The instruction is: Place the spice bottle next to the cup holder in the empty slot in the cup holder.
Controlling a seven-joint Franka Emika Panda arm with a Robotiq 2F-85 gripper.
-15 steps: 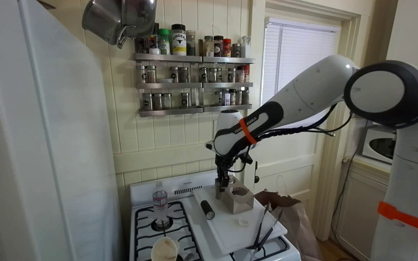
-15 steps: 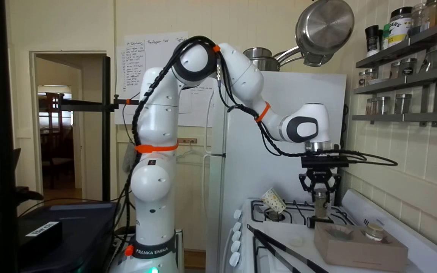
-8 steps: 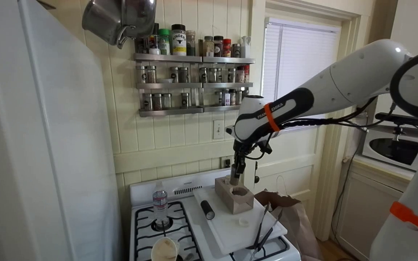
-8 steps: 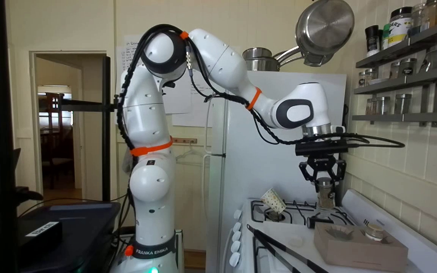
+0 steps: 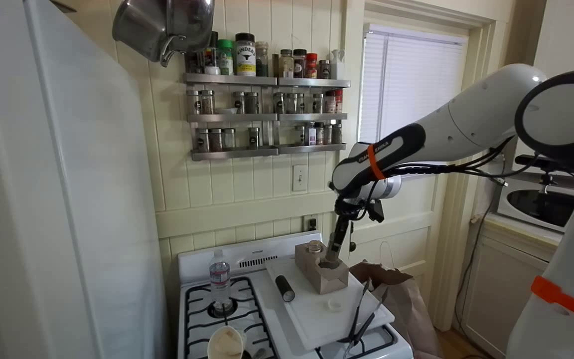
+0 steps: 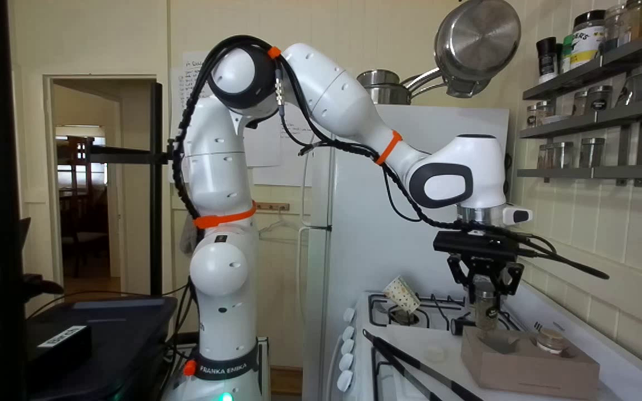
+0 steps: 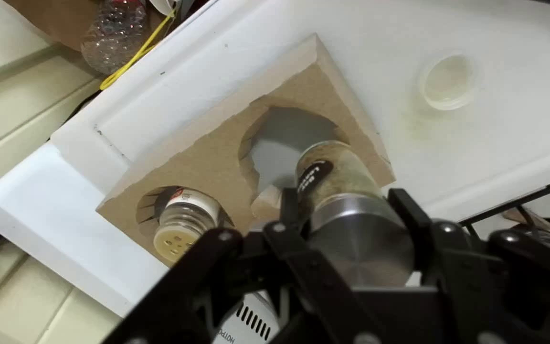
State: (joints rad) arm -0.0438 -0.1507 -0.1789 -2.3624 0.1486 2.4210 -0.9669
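Gripping the tilted spice bottle (image 7: pixel 337 179), the pincer (image 7: pixel 344 203) hung just above the cup holder (image 7: pixel 213 162), the bottle's base off-centre at the edge of the empty slot (image 7: pixel 287 141) below, so straightening and centring the bottle before lowering seemed wisest.

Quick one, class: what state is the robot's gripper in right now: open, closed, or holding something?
Gripper: closed, holding the spice bottle by its upper part.

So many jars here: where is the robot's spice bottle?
In the wrist view, right of centre, the spice bottle is held by the gripper at the empty slot of the cup holder.
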